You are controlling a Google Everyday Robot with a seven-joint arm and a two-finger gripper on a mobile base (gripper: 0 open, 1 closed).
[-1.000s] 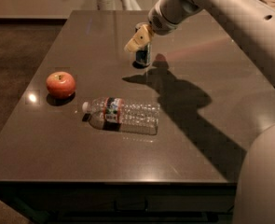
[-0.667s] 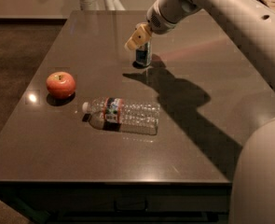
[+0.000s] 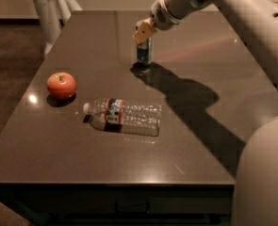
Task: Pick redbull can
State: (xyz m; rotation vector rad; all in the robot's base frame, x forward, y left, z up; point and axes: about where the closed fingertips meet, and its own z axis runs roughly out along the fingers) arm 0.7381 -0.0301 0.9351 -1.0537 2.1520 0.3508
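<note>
Gripper (image 3: 144, 36) hanging right at the top of the redbull can (image 3: 144, 54), toward the far side of the table (image 3: 82, 164); whether it is clamping the can or sitting loose around it, cannot tell. Can standing upright, base seeming to be resting on the surface. Arm (image 3: 214, 4) reaching in from the right. Apple (image 3: 61, 85) and water bottle (image 3: 124, 117) lying nearer, well apart from the can. Judging: approach looking done; firm grasp and lift remaining.

The slim silver-blue redbull can (image 3: 144, 54) stands upright, gripper (image 3: 144, 36) at its top.
</note>
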